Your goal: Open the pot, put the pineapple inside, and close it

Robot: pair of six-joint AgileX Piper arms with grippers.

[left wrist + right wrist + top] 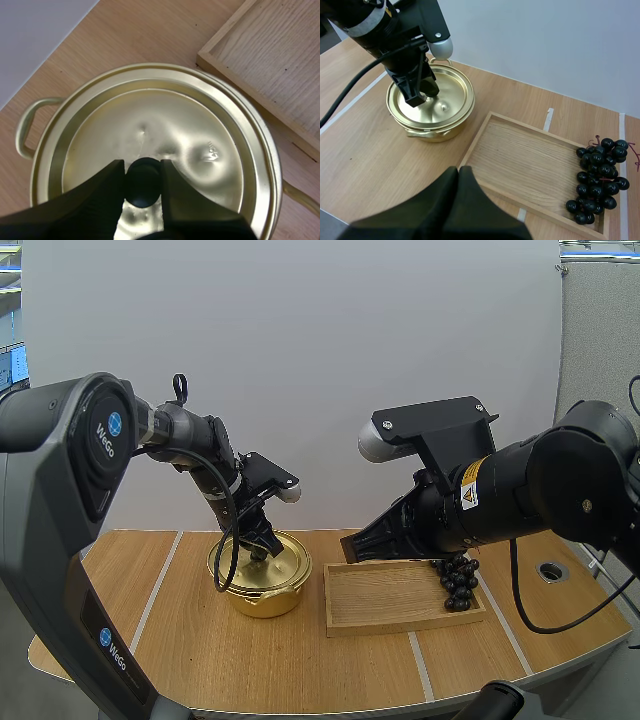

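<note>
Wooden tabletop (300,670) w/ pale seams, plain white wall behind. Gold pot (262,592) stands left of centre, toward the far edge, its lid (200,125) seated flat in the rim. Just to the pot's right, apart from it, lies a wooden tray (520,150), w/ a bunch of dark grapes (597,175) at the tray's right end. The fruit on hand is grapes, not the pineapple that was to go in.

My left gripper (262,546) is down on the lid's centre. Its fingers (95,200) pinch the black knob (143,184) from both sides, pads touching it. My right gripper (459,172) hangs above the tray's left end, fingers pressed together on nothing, well apart from the grapes.

Step in hand, as I judge it: closing, i.e. last of 3. Grip still holds but the lid is back down, no gap at the rim. Pineapple is already in, closing all but done.

Next move, prob.: let go of the knob w/ the left & rise away, so the lid stays seated on the pot. Right arm can stay still & leave the bunch on the tray. Knob is small & round, so the grip could slip if I tilt
</note>
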